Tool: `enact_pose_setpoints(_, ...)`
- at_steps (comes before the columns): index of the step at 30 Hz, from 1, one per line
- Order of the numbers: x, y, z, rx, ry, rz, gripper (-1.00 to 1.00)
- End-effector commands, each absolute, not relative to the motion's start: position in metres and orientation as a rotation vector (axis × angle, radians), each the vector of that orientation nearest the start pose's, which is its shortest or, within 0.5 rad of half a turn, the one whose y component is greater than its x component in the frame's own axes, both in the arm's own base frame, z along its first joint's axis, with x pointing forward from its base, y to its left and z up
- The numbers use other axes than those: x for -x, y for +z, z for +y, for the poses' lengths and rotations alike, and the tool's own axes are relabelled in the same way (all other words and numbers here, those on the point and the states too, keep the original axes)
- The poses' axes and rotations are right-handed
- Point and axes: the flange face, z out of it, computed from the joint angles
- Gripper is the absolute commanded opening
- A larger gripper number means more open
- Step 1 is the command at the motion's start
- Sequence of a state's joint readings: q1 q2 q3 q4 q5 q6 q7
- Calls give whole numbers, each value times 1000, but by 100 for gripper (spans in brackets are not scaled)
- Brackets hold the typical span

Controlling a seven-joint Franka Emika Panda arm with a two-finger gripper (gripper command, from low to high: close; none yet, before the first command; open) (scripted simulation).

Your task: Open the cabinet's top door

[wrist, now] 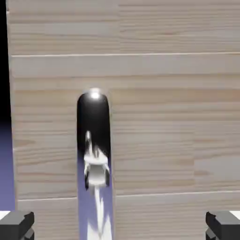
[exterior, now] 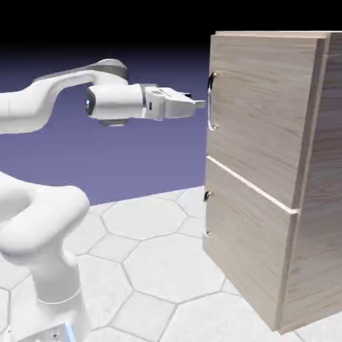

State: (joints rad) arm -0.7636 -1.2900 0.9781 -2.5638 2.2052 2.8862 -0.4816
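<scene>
One closed wooden cabinet (exterior: 257,127), contents hidden, stands near the tool (exterior: 200,104), fingers spread wide.

The white arm (exterior: 110,102) reaches in from the exterior view's left, its fingers (exterior: 200,103) level with the upper part of the cabinet (exterior: 260,180) and just beside the top door's handle (exterior: 211,100) — whether they touch it, I cannot tell. The handle is a long, upright, curved bar, dark at its upper end. The top door (exterior: 264,110) lies closed above the lower door (exterior: 247,234), a pale line running between them; the lower door has its own handle (exterior: 206,214) near the same side edge. The cabinet stands on a pale floor (exterior: 150,267) of large, many-sided tiles — blue-violet backdrop (exterior: 153,167) behind, turning black above.
</scene>
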Motion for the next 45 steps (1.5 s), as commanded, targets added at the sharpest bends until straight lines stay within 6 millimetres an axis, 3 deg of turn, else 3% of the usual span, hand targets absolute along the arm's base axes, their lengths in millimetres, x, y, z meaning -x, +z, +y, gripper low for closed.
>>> enact_pose_setpoints(1, -326, 557, 118, 1757, -1789, 780, 0)
enact_pose_setpoints(3, -326, 556, 119, 1756, -1792, 778, 0)
enact_pose_setpoints(8, -375, 556, 117, 1756, -1792, 778, 0)
enact_pose_setpoints(9, -376, 556, 117, 1756, -1792, 778, 0)
enact_pose_setpoints(10, -376, 556, 117, 1756, -1792, 778, -100)
enact_pose_setpoints(11, -376, 556, 117, 1756, -1792, 778, -100)
enact_pose_setpoints(19, -301, 556, 78, 1767, -1640, 552, -100)
enact_pose_setpoints(26, -252, 556, 40, 1763, -1525, 393, -100)
enact_pose_setpoints(34, -215, 556, 0, 1752, -1420, 256, -100)
enact_pose_setpoints(45, -178, 556, -55, 1729, -1293, 99, -100)
